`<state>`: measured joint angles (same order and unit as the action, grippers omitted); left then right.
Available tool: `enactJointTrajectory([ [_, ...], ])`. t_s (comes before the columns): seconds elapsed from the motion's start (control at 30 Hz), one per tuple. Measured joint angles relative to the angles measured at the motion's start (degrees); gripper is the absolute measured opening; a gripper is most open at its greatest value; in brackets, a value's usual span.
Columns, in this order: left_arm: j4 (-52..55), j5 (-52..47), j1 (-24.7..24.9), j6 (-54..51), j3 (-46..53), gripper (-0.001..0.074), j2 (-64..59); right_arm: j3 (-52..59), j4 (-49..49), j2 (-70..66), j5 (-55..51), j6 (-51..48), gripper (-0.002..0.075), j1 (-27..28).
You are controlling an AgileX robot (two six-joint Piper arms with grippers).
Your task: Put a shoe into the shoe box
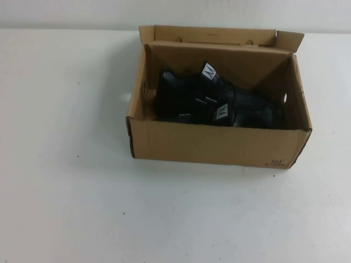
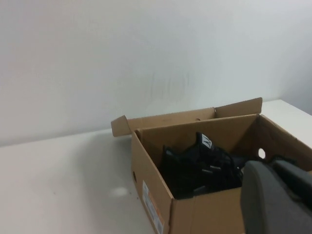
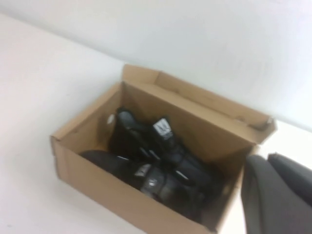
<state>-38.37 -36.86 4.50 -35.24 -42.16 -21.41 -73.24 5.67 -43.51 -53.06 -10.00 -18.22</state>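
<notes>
The brown cardboard shoe box [image 1: 219, 145] stands open on the white table, its lid flap folded back. Two black mesh sneakers lie inside it side by side: one toward the back [image 1: 184, 90] and one nearer the front wall [image 1: 249, 115], each showing a white tongue tag. The box [image 2: 204, 214] and the shoes [image 2: 195, 165] also show in the left wrist view, and the box [image 3: 97, 180] and the shoes [image 3: 161, 161] show in the right wrist view. My left gripper [image 2: 270, 165] is shut and empty, off the box's left side. My right gripper [image 3: 264, 160] is shut and empty, off its right side. Neither arm shows in the high view.
The white table [image 1: 71, 181] spreads around the box on all sides. A pale wall [image 1: 66, 13] runs along the table's far edge behind the box.
</notes>
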Motion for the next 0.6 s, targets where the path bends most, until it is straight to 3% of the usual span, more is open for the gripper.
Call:
enactJointTrajectory([
  [0.4,-0.44,0.21,0.0,2.02,1.58,-0.0001,0.0,39.78,-1.8,26.77,22.21,0.23,-0.0016,0.0],
  [0.6,-0.44,0.21,0.0,2.02,1.58,-0.0001,0.0,52.32,-1.9,32.57,30.76,0.23,-0.0016,0.0],
])
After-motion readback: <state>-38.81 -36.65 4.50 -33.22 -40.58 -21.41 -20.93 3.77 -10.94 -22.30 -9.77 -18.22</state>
